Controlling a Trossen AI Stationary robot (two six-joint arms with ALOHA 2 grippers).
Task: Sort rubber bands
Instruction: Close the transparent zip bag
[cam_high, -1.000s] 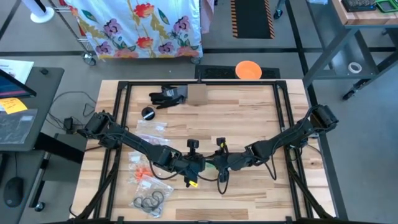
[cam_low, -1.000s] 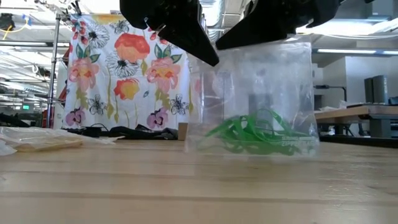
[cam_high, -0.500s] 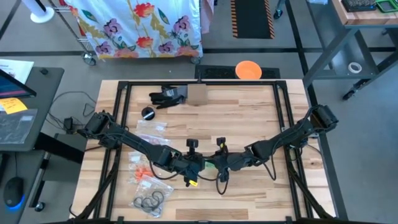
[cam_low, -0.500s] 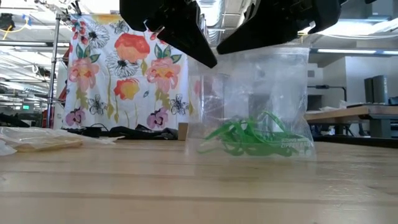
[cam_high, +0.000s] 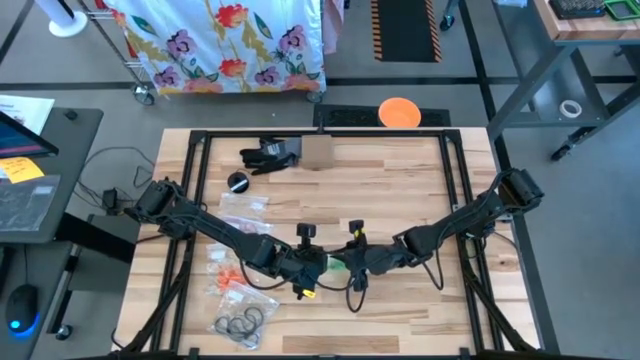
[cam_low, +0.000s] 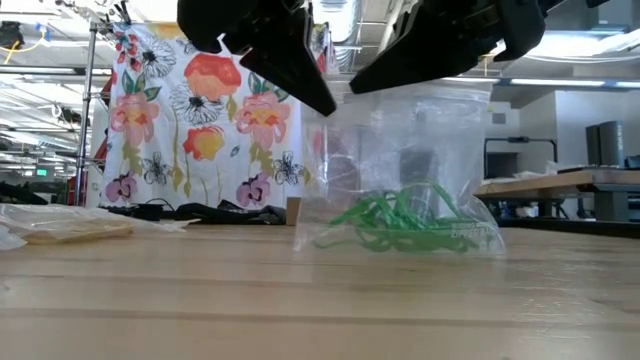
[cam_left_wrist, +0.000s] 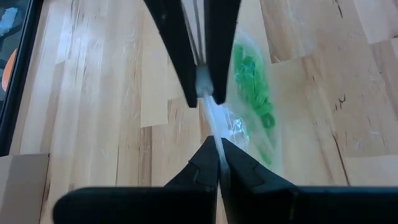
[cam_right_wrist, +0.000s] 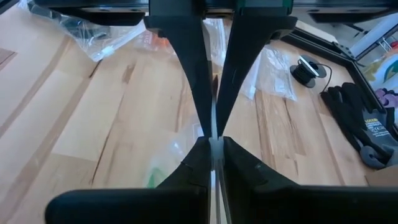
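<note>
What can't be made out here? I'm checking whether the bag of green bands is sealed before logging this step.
- Zip edge of the clear bag: hidden in the low view by the left gripper and right gripper pinching it.
- Number of green rubber bands: tangled, uncountable.
- Bag from above: covered by both arms in the high view.
- Bands in the bags at the table's left: too small to count.
</note>
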